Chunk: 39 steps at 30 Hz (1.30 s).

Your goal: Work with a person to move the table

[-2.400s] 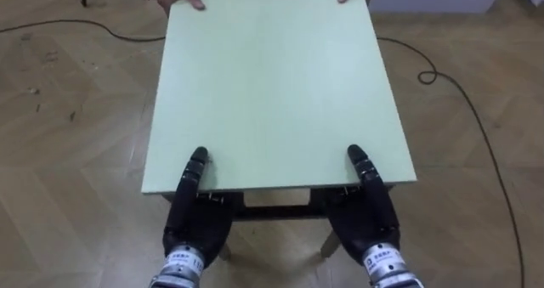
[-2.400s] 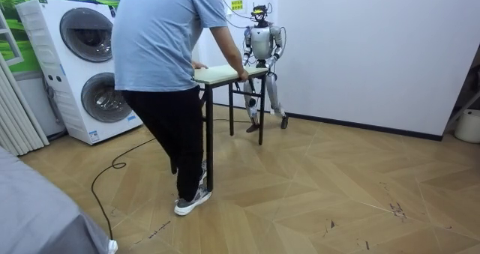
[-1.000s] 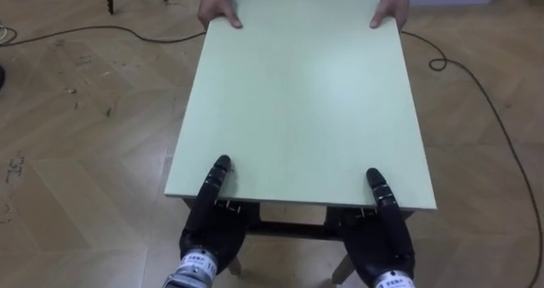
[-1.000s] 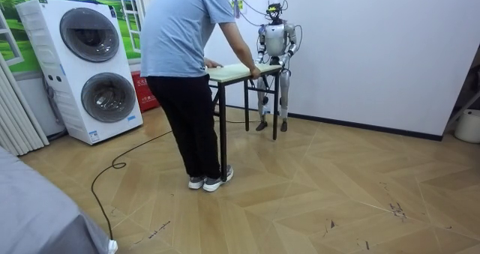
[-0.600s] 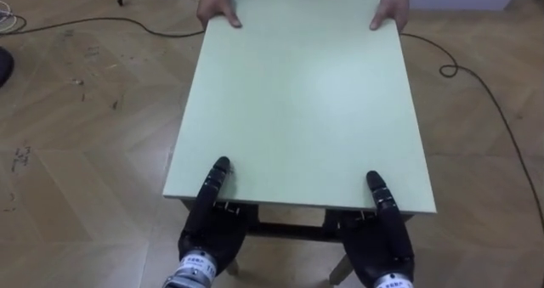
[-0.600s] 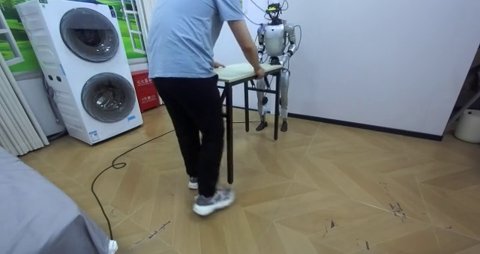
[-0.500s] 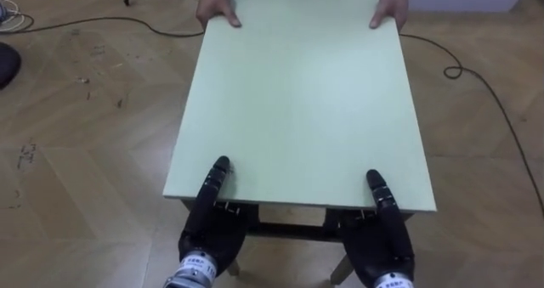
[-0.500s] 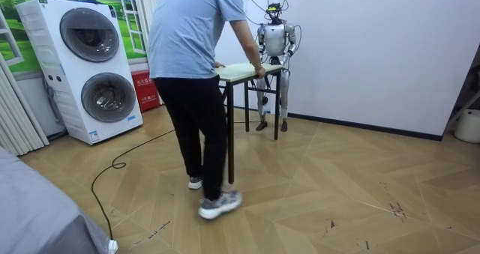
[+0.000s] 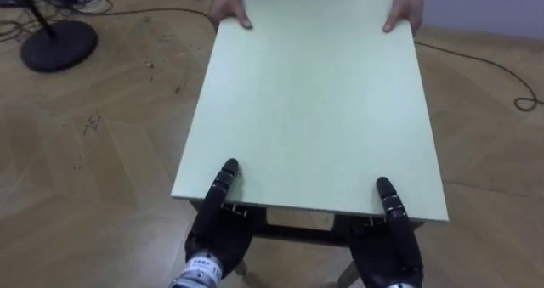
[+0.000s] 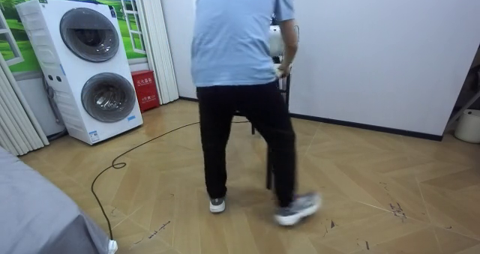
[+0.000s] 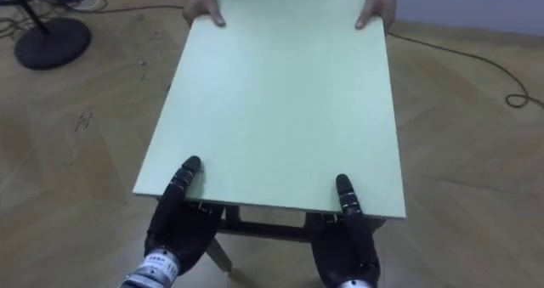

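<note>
In the left eye view, the table (image 9: 314,110) is between the robot and a person. Its pale green tabletop is bare. The left hand (image 9: 217,230) takes the near edge close to the near left corner, and the right hand (image 9: 396,241) takes it close to the near right corner. Each thumb lies on top and the other fingers go under the edge, so each hand is closed on the edge like a clamp. The person's hands (image 9: 229,12) hold the two side edges. The board looks stiff and smooth. I judge it light enough for two carriers, but a thumb could slide on it, so the weight should rest on the fingers below. A wide hold near the corners should stop it from twisting.

In the room view, the person (image 10: 236,44) is in mid-step with the back to the camera, and covers most of the table. I cannot tell whether its legs are off the wooden floor (image 10: 375,209).

In the right eye view, the hold is the same. A round stand base (image 11: 53,42) lies beyond the far left corner and a cable (image 11: 459,54) lies beyond the right edge. The table's legs could catch on either.
</note>
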### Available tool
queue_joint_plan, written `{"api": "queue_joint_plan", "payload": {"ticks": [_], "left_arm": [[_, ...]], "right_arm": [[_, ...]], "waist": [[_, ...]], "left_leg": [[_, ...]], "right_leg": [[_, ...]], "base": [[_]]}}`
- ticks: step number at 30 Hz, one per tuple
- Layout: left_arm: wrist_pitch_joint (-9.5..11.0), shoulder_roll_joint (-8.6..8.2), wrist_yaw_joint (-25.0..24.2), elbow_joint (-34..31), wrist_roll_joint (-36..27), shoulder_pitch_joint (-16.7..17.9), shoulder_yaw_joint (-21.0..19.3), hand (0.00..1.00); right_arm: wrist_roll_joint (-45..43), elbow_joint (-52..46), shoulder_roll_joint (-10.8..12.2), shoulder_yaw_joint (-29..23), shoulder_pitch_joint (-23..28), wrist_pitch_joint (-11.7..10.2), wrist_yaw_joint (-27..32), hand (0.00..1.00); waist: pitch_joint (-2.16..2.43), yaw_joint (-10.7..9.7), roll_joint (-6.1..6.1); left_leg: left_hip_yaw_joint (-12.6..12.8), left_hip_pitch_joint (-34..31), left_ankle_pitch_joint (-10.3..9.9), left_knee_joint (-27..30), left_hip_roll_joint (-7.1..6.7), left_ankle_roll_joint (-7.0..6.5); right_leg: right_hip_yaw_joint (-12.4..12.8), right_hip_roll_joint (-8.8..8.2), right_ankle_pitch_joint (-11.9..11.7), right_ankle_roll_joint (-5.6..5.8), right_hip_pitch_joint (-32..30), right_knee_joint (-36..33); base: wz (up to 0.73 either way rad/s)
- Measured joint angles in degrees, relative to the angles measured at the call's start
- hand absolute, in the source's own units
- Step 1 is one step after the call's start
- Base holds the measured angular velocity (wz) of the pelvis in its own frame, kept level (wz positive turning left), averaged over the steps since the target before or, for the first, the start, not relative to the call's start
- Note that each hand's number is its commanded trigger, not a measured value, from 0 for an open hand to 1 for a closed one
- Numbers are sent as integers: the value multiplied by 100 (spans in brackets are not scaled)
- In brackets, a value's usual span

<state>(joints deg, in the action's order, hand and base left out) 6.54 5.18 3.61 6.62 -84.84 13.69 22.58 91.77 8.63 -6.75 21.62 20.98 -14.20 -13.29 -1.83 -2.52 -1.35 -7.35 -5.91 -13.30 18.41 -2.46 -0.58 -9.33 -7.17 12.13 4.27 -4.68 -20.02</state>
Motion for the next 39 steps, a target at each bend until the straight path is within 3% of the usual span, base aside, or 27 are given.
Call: {"api": "queue_joint_plan", "payload": {"ticks": [4, 9, 12, 14, 16, 19, 22, 24, 25, 26, 31, 37, 39], "left_arm": [[10, 42, -74, -5, 2, 53, -35, 100], [79, 62, -88, -92, 6, 54, -39, 100], [161, 113, -99, -204, 63, 55, -43, 100], [172, 112, -124, -221, 178, 47, -36, 100], [172, 108, -124, -221, 178, 44, -35, 100], [173, 96, -121, -220, 175, 46, -13, 100], [223, 78, -113, -222, 174, 41, 47, 100], [302, 67, -75, -271, 153, 39, 85, 100], [372, 70, -39, -319, 120, 39, 87, 100], [435, 76, -38, -344, 115, 41, 107, 100], [508, 84, -7, -352, 0, 53, 150, 100], [582, -26, -1, -350, -179, 278, 134, 100], [573, -48, 46, -350, -230, 302, 146, 100]], "right_arm": [[17, 0, -1, 52, -7, 4, -2, 100], [19, 0, 4, 110, -71, -22, -25, 100], [18, 2, 32, 125, -146, -23, -37, 100], [43, 11, 37, 127, -143, -8, -54, 100], [43, 11, 43, 128, -144, -1, -53, 100], [42, 10, 34, 110, -150, -5, -52, 100], [39, 8, 30, 59, -157, -6, -51, 100], [39, -4, -27, 11, -238, -7, -13, 100], [39, -61, -78, 15, -286, 4, 64, 100], [35, -144, -86, 17, -299, 8, 154, 100], [-5, -260, -198, 29, -331, 58, 323, 100], [-191, -256, -226, 75, -432, 73, 465, 100], [-195, -256, -223, 46, -436, 114, 530, 100]], "waist": [[-4, 344, 19], [3, 667, 106], [3, 663, 154], [3, 570, 154], [3, 546, 154], [3, 600, 153], [6, 508, 140], [24, 473, 104], [49, 477, 60], [58, 518, 36], [42, 782, -3], [28, 897, -41], [24, 924, -51]], "left_leg": [[-228, -72, 176, -161, 6, 70], [-292, -283, 302, -130, 51, 161], [-284, -591, 411, -20, 66, 187], [-9, -775, 587, 23, 72, 141], [366, -869, 715, -10, 80, 61], [657, -991, 968, -125, 105, 5], [976, -1071, 1294, -335, 69, -113], [1295, -1119, 1416, -423, 106, -195], [1481, -1168, 1451, -444, 136, -236], [1586, -1178, 1475, -475, 137, -269], [1595, -1173, 1482, -501, -20, -361], [1611, -1215, 1351, -379, -122, -548], [1524, -1204, 1266, -304, -141, -601]], "right_leg": [[24, 97, -1, -63, 65, 179], [-50, 238, -7, -149, 259, 455], [-523, 239, 15, -194, 309, 514], [-821, 240, 22, -210, 391, 592], [-888, 240, 73, -254, 470, 650], [-1231, 240, 145, -295, 531, 649], [-1320, 301, 307, -373, 577, 680], [-1557, 248, 357, -390, 588, 701], [-1790, 221, 366, -399, 589, 698], [-1933, 200, 382, -384, 607, 696], [-2100, 137, 484, -252, 674, 535], [-2043, 13, 539, -199, 681, 140], [-1825, -28, 557, -196, 652, -99]], "base": [[38], [59], [92], [116], [96], [101], [114], [88], [57], [54], [39], [32], [39]]}}
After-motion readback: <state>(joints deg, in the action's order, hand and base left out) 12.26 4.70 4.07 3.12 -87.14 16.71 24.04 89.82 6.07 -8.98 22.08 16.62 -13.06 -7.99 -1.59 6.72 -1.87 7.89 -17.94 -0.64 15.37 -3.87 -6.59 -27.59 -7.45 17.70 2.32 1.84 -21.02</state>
